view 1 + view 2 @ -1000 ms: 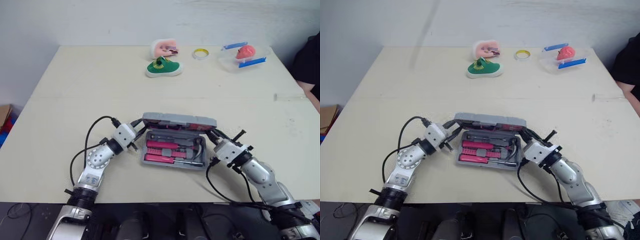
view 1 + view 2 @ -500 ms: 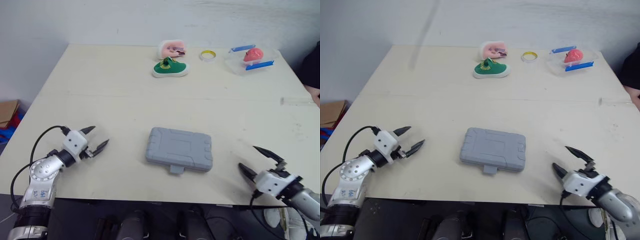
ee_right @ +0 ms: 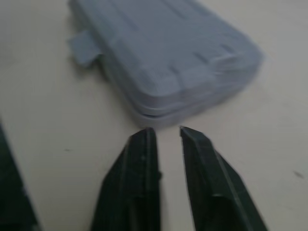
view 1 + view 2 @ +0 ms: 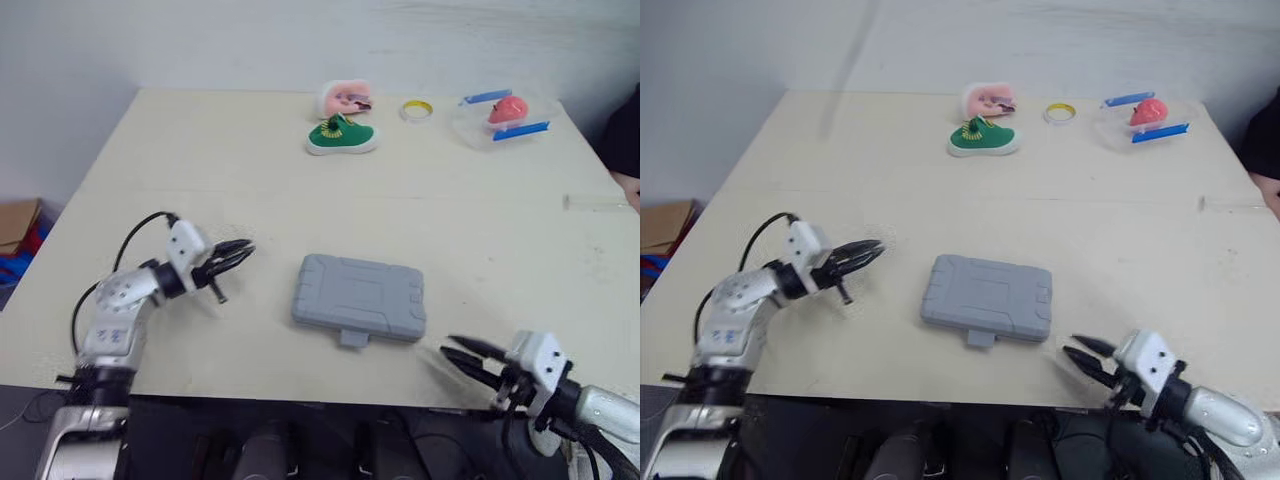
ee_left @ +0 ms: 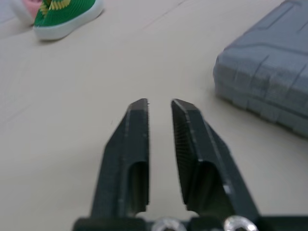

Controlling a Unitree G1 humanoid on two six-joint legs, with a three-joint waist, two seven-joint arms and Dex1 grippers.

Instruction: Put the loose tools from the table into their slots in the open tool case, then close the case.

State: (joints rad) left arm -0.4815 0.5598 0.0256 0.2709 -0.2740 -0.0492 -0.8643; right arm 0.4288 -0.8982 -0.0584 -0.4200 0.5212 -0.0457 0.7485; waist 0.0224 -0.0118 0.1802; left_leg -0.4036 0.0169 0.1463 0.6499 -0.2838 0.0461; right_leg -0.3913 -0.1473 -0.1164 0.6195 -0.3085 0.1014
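Observation:
The grey tool case (image 4: 360, 297) lies shut and flat in the middle of the table, its latch tab (image 4: 352, 339) facing the near edge. My left gripper (image 4: 235, 255) hovers to the left of the case, pointing at it, fingers drawn together on nothing. The left wrist view has those fingers (image 5: 160, 103) aimed just past the case's corner (image 5: 269, 91). My right gripper (image 4: 465, 358) sits at the near right, by the table's front edge, slightly open and empty. In the right wrist view it (image 3: 167, 132) points at the case's side (image 3: 168, 53) from close by.
At the back of the table are a green shoe (image 4: 341, 135), a pink object (image 4: 342, 98), a roll of tape (image 4: 417, 108) and a clear container (image 4: 505, 115) holding something red. A person's dark sleeve (image 4: 625, 130) is at the right edge.
The case, open a second ago with both grippers at its lid, is shut. Since half a second ago both grippers mostly closed their fingers and swung toward the case.

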